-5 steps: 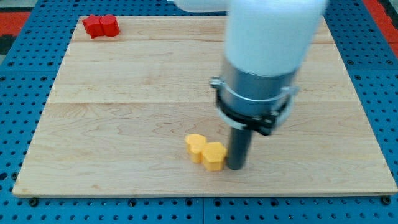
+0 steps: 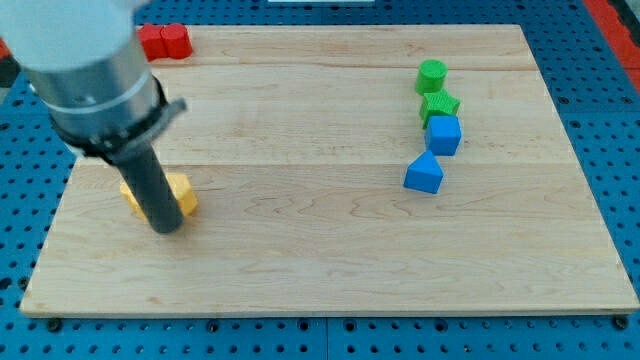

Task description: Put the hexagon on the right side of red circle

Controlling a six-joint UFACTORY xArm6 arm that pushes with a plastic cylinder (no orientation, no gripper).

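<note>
Now, look at my tip (image 2: 168, 228). It sits low down on the view's left part of the wooden board (image 2: 300, 260). You have no fingers to open or shut here, only a straight dark rod, so it holds nothing. The tip touches the front of the yellow blocks. The yellow hexagon (image 2: 181, 194) peeks out on the view's right side of the rod, right against it. A second yellow block (image 2: 130, 192) peeks out on the view's left side of the rod. You cannot tell its shape, because the rod hides most of it.

Far up at the view's top left corner you see two red blocks touching each other. The red circle (image 2: 176, 41) is the one on the view's right, and the other red block (image 2: 152, 41) sits on its left, partly behind the arm. The hexagon is well apart from them, lower down the board.

Over on the view's right there is a row of four blocks. The green circle (image 2: 432, 75) is at the top. Just under it is a green star (image 2: 439, 105). Under that is a blue cube (image 2: 443, 134). The lowest one is a blue block with a pointed top (image 2: 423, 173).
</note>
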